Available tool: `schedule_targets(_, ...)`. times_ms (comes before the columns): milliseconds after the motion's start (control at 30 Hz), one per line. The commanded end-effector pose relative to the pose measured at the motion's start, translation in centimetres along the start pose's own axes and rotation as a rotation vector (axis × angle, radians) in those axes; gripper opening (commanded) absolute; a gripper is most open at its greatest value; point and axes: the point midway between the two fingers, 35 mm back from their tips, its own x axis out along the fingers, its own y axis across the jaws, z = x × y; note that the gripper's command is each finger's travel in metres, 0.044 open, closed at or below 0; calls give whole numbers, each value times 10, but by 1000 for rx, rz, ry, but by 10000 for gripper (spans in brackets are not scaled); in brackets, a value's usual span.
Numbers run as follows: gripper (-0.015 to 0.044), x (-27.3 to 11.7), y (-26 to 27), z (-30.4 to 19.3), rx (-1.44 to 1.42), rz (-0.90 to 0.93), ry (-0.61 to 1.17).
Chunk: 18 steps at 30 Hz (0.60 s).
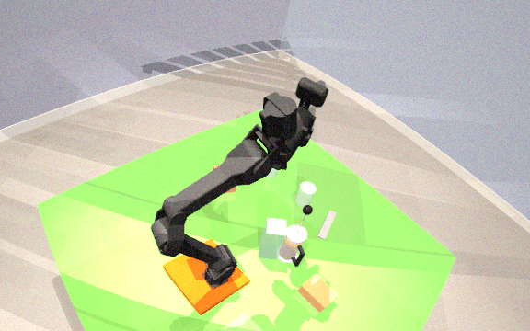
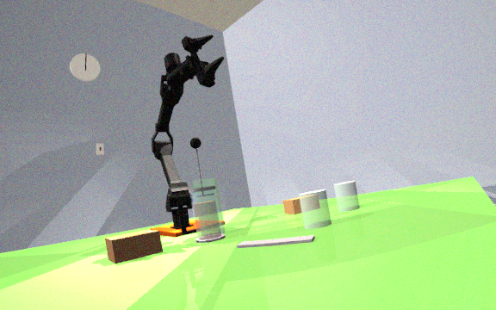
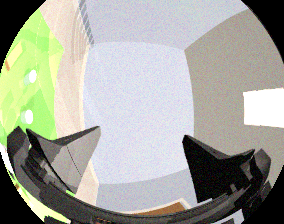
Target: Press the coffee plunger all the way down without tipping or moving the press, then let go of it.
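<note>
Overhead, end effector [image 2: 207, 53] spread wide, gripping nothing, high above table [image 2: 360, 258]. Coffee press [image 2: 207, 213] upright beside orange base mount [image 1: 191, 282], plunger knob [image 2: 195, 143] fully raised on thin rod. Glass likely fragile, tippy; press knob straight down from top.

The dark grey, blocky robot arm [image 1: 228, 176] is looking smooth and chunky. Its black gripper [image 2: 207, 52] is showing two pointy fingers. An orange square base plate [image 1: 187, 282] is sitting under it.
</note>
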Motion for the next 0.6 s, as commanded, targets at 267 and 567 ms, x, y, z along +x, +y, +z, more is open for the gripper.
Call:
schedule_targets(267, 440, -65, 110, -62, 970, 168, 615)
schedule_targets(567, 440, -118, 161, -75, 1368, 87, 991)
